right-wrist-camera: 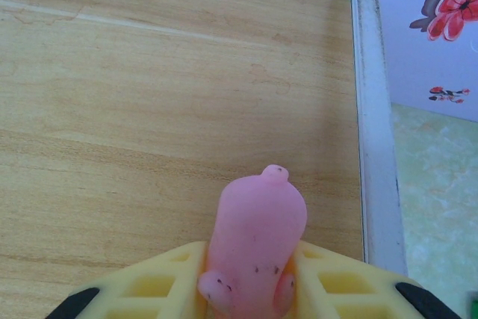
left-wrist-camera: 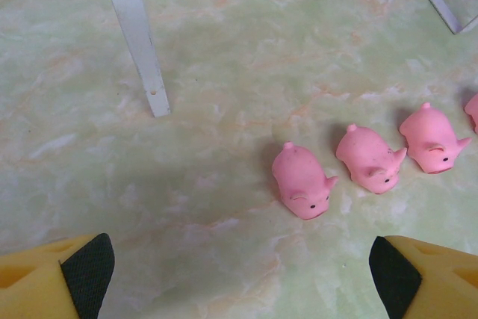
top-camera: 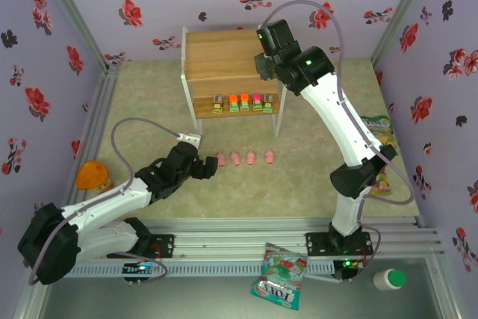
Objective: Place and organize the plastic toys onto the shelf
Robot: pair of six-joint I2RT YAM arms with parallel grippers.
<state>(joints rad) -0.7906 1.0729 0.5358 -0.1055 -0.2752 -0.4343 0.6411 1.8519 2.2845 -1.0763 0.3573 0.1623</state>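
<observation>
The right tool [right-wrist-camera: 250,268] pinches a pink pig [right-wrist-camera: 258,222] over the top of the shelf [right-wrist-camera: 149,110], at its right end, probably to set it there, while the left tool [left-wrist-camera: 240,273], spread wide, hovers by four pigs [left-wrist-camera: 301,181] on the counter [left-wrist-camera: 224,35] before the shelf.

The shelf [top-camera: 224,54] stands at the far middle of the desk [top-camera: 149,95]. On its lower board, five blocky toys [top-camera: 243,103] sit side by side in a row. In front of the shelf, four pig figurines [top-camera: 244,158] lie in a row on the desk, with the left fingers [left-wrist-camera: 45,282] just left of the leftmost. A fifth pig [right-wrist-camera: 258,237] sits between the right fingers [right-wrist-camera: 149,289] above the top board, near its right edge. Two snack bags lie at the desk's right side.
</observation>
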